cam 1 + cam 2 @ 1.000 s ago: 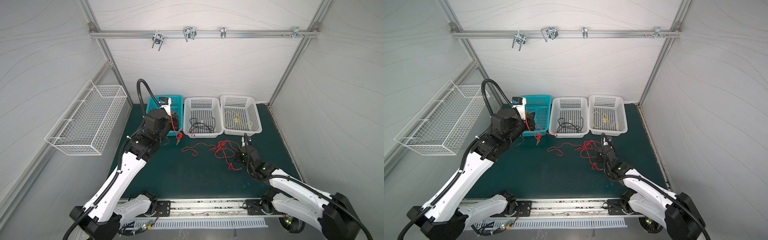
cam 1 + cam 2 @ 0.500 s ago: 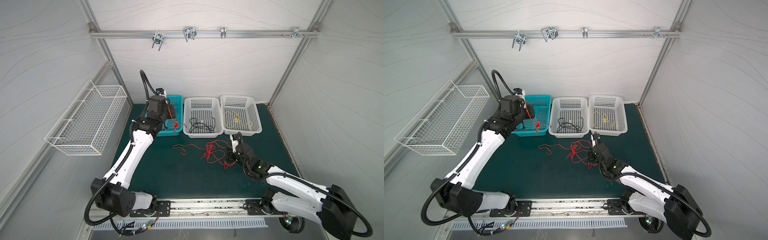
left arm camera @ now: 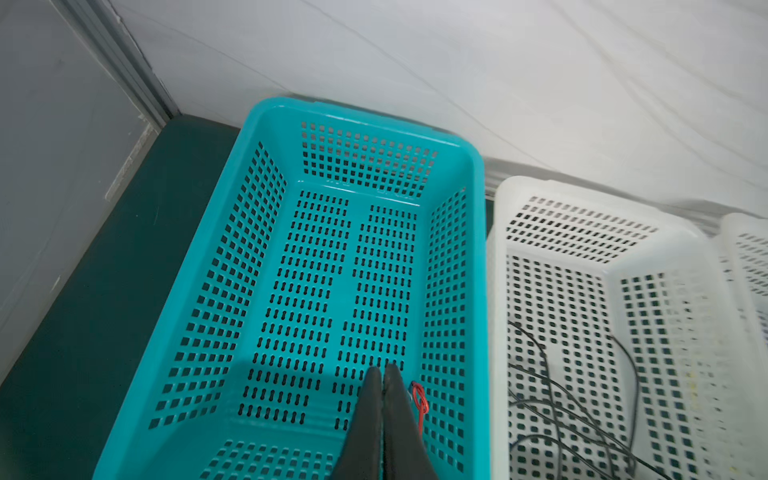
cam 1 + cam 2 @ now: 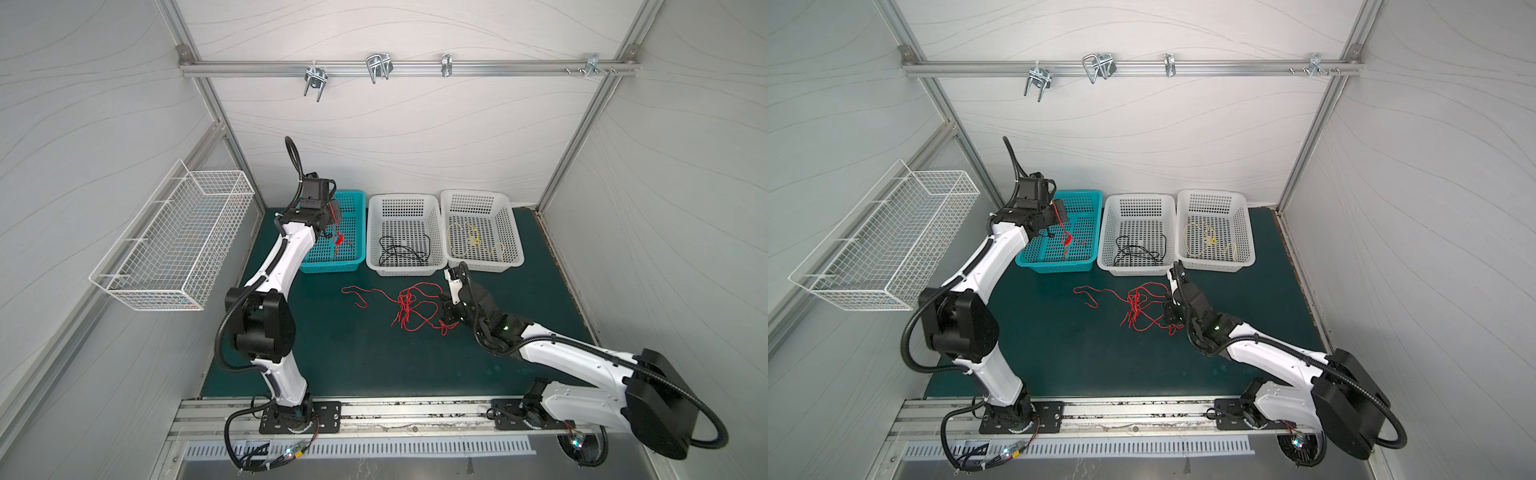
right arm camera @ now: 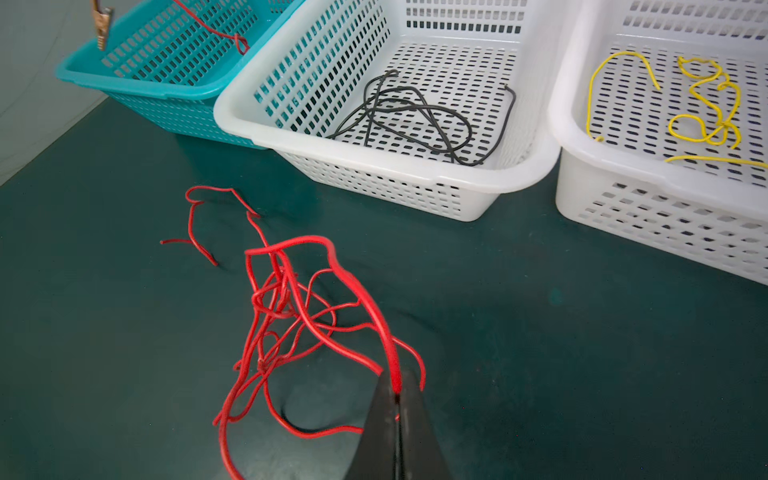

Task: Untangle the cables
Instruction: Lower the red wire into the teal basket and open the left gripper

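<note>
Left gripper above teal basket, right gripper in the red tangle.
Both pinch red wire: left has carried its clipped red cable back over the basket, and right has dragged the red tangle leftward across the mat.

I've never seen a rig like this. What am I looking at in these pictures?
Two white robot arms, each ending in a black two-finger gripper. Two pictures look down from above; two come from wrist cameras. On the dark green mat stand a teal plastic basket and two white plastic baskets, one holding a thin black cable, one a thin yellow cable. A tangle of thin red cable lies on the mat; the right gripper is shut on one strand. The left gripper, shut, dangles a red clip-ended cable over the teal basket.
</note>
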Tool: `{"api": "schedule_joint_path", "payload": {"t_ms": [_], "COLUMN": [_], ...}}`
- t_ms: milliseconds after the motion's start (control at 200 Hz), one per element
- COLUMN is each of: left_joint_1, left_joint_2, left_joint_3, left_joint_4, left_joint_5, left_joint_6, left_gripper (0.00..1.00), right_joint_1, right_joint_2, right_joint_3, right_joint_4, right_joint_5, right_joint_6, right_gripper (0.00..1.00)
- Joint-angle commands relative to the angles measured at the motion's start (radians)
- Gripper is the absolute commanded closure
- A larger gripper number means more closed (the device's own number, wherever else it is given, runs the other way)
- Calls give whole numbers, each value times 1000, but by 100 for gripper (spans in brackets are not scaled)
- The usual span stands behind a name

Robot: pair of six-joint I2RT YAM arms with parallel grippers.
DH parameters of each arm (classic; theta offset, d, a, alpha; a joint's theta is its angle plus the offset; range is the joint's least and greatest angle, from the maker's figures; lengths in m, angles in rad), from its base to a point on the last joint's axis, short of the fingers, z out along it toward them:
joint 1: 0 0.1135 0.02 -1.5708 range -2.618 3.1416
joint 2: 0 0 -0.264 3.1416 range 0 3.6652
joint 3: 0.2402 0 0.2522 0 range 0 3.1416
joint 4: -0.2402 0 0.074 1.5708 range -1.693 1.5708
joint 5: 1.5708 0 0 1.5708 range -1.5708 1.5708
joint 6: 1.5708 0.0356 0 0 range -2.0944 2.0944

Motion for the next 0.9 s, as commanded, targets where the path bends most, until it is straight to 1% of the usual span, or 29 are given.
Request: {"api": "schedule_joint_path", "payload": {"t_ms": [0, 115, 270, 480, 555, 630, 735, 891], "left_joint_1": [9, 11, 14, 14, 12, 12, 11, 2], "left_joint_2": [95, 192, 287, 320, 316, 321, 322, 344], "left_joint_3": [114, 219, 315, 343, 340, 348, 358, 414], "left_joint_4": [-98, -186, -285, -364, -384, -423, -479, -579], "left_joint_5": [-62, -90, -143, -188, -175, -173, -190, -304], "left_joint_6": [-9, -2, 2, 17, 31, 46, 74, 96], "left_gripper": [100, 100, 100, 72, 58, 49, 44, 43], "right_joint_1": [15, 22, 26, 28, 27, 28, 27, 27], "right_joint_2": [25, 49, 78, 108, 118, 131, 147, 176], "right_joint_3": [29, 36, 44, 60, 66, 74, 86, 94], "right_joint_4": [48, 62, 76, 92, 100, 103, 111, 125], "right_joint_5": [-24, -29, -41, -49, -51, -58, -69, -84], "right_joint_6": [-13, -9, -7, -20, -26, -34, -40, -43], "right_gripper": [100, 100, 100, 100, 100, 100, 100, 100]}}
